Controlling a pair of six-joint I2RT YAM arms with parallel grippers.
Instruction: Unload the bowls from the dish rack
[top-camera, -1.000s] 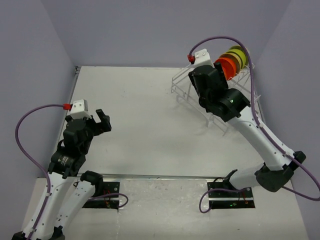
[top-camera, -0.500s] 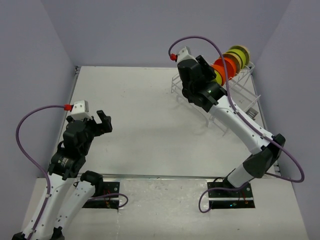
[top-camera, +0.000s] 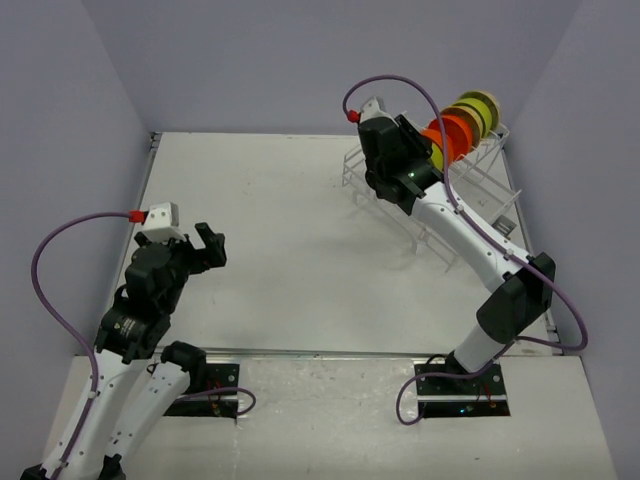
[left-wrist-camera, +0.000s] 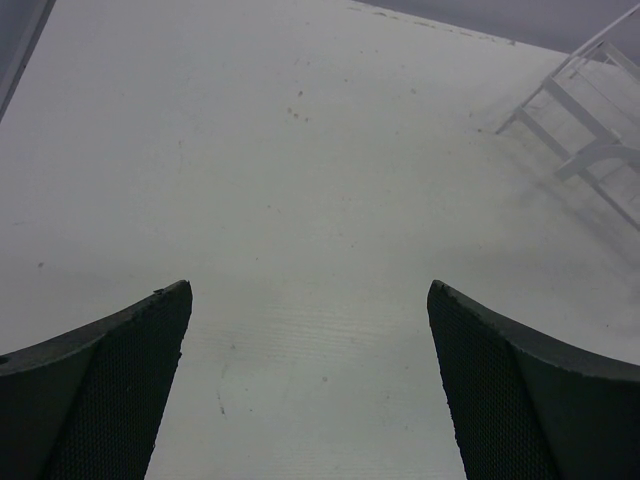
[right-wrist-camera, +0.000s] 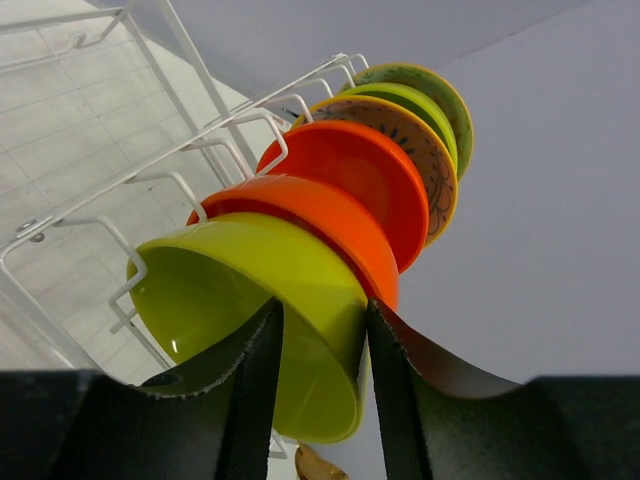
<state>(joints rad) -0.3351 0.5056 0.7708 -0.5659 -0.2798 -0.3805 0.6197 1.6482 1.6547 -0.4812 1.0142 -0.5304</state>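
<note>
R tool (right-wrist-camera: 322, 312) is closing on the nearest bowl of the row, a yel-green bowl (right-wrist-camera: 240, 290). One finger is seen inside the rim and the other against the outer wall, w/ the wall between them but not yet pinched. This bowl is stood on edge in the dish rack (right-wrist-camera: 150, 178), propped by white prongs, its opening faced away from the row behind it. Close behind it two orange-red bowls (right-wrist-camera: 345, 190) are lined up. Next comes a cream bowl (right-wrist-camera: 432, 160) w/ dark marks inside an orange-yellow rim, then a second yel-green bowl (right-wrist-camera: 410, 98). A patterned bowl (right-wrist-camera: 455, 110) is at the far end; its pattern can't be made out.

In the top view the rack is set at the far R corner of the tabletop (top-camera: 280, 220), w/ the bowls toward its far end. The R arm (top-camera: 470, 235) is stretched out to them from its base.

L tool (left-wrist-camera: 308, 292) is open, fingers spread wide, w/ only tabletop seen between them. It is held above the L side of the tabletop, well apart from the rack. Only a corner of the rack's wire frame is caught at the upper R edge of the L wrist view.
</note>
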